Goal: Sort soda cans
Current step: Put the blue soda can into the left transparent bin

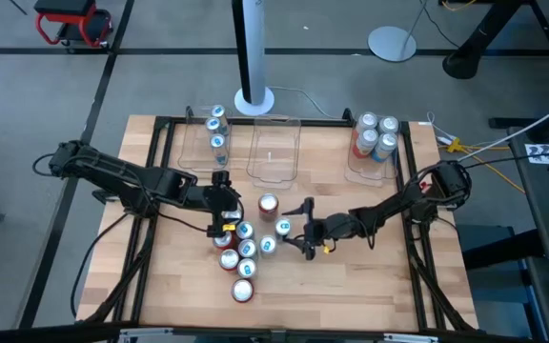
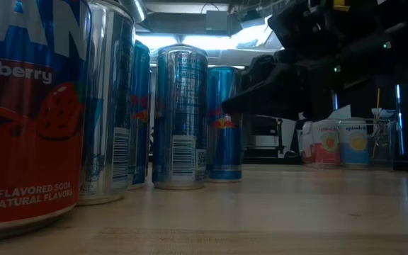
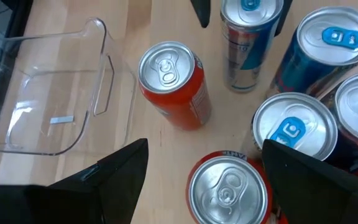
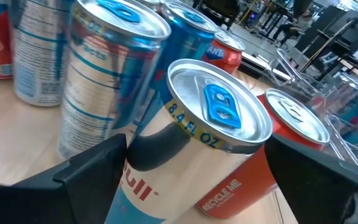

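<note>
While most cans stand loose on the table, the rest are already binned:
Soda cans [image 1: 244, 250]: clustered upright mid-table, red, blue and silver.
Left bin [image 1: 205, 140]: holds three blue-topped cans.
Middle bin [image 1: 274, 148]: holds no cans.
Right bin [image 1: 376, 145]: holds four cans, red and blue-teal.
Left gripper [image 1: 223, 222]: fingers apart above a red can [image 3: 229, 190] at the cluster's edge.
Right gripper [image 1: 296, 229]: fingers spread wide either side of a silver can [image 4: 194, 155].
</note>
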Controlling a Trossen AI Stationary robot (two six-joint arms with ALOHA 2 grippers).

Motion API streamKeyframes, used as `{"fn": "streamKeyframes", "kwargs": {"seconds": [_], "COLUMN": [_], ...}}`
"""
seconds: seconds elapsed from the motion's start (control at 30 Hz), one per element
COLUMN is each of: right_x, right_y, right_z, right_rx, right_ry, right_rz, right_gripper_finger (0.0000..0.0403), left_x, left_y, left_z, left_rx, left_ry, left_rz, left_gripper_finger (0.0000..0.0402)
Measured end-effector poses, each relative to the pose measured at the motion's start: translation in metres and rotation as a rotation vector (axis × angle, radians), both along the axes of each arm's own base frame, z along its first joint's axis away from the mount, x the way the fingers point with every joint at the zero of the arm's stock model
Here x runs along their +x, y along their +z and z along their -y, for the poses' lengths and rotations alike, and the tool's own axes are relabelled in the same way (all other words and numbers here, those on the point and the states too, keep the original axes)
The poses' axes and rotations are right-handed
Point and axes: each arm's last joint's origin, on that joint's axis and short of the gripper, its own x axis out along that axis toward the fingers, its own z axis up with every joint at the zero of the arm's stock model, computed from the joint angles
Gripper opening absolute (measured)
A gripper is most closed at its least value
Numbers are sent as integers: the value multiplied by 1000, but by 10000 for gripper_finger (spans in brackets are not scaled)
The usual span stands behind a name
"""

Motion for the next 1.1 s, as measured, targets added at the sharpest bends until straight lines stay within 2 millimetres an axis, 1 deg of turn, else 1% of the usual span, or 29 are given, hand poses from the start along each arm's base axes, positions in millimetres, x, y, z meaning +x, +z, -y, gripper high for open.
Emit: {"fn": "streamKeyframes", "kwargs": {"seconds": [0.17,0.37,0.53,0.67,0.83,1.03,1.1], "right_x": [0,3,4,5,20,23,22], "right_y": [0,0,0,-7,-15,-14,-14], "right_z": [-1,11,12,11,15,16,16], "right_rx": [-17,-32,-32,-35,-30,-55,-62], "right_ry": [37,16,33,41,67,74,76], "right_rz": [-4,-6,1,-10,-13,-6,-11], "right_gripper_finger": [381,381,381,381,381,379,370], "left_x": [0,0,0,0,2,2,2], "left_y": [0,0,0,0,2,1,1], "left_z": [0,0,0,0,1,0,0], "left_rx": [1,4,6,11,14,15,14], "left_ry": [0,-6,-8,-14,-23,-23,-22], "left_rz": [-3,3,2,3,24,17,17], "left_gripper_finger": [304,304,304,304,304,304,304]}}
